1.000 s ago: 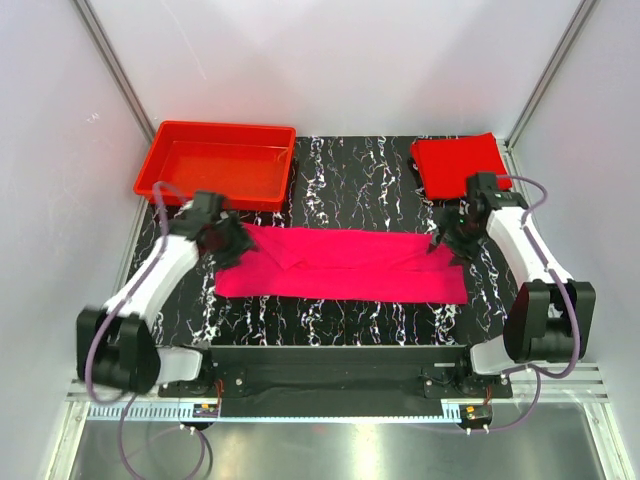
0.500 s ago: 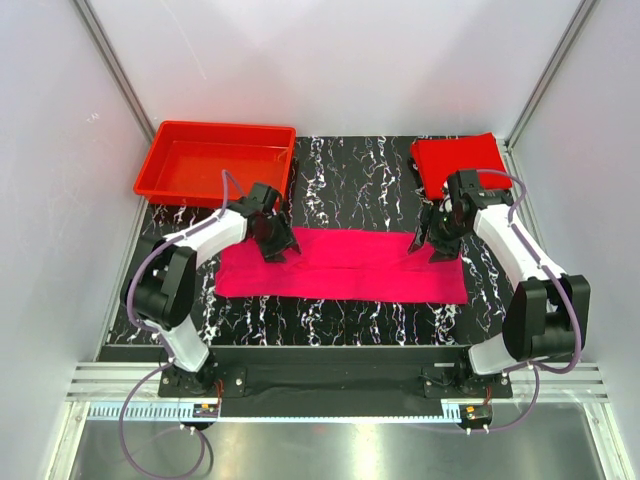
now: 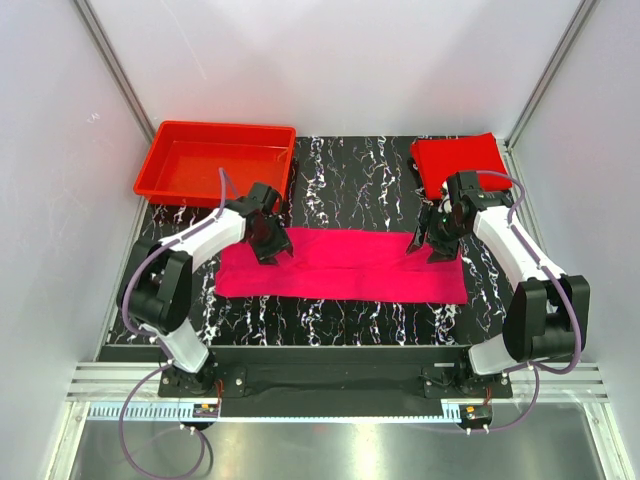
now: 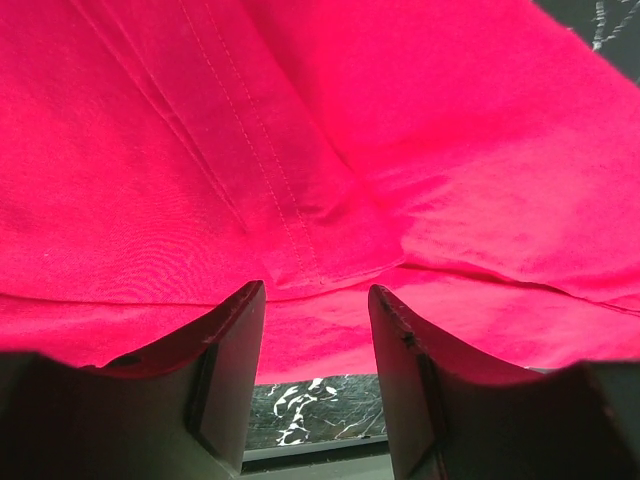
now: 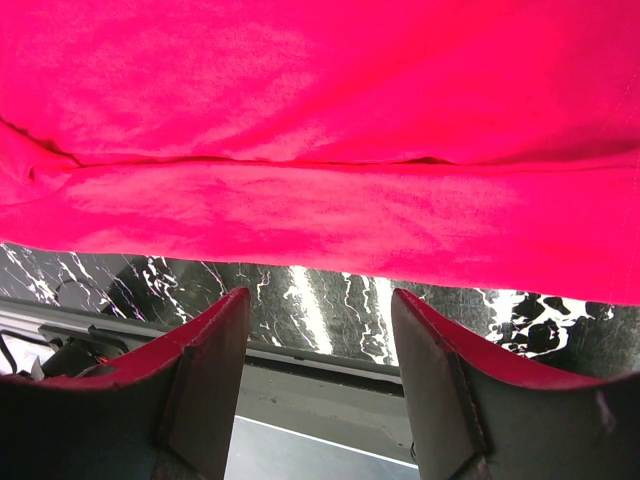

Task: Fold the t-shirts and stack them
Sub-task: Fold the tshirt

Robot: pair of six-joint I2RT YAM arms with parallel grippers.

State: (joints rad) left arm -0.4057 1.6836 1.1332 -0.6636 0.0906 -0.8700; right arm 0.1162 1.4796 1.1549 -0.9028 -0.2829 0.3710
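Pink shirt (image 3: 345, 265) lies flat as a long folded band across the worktop (image 3: 350, 175); red shirt (image 3: 458, 160) sits folded at the far right corner. Left gripper (image 3: 273, 254) has moved right and down over the band's left end, while the right gripper (image 3: 430, 252) is unmoved over the right end. Both jaws stand apart, holding nothing.

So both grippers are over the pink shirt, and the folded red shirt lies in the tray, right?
Not in the tray: the top view shows the folded red shirt on the table, far right, the tray far left. The left gripper and right gripper are over the pink shirt.
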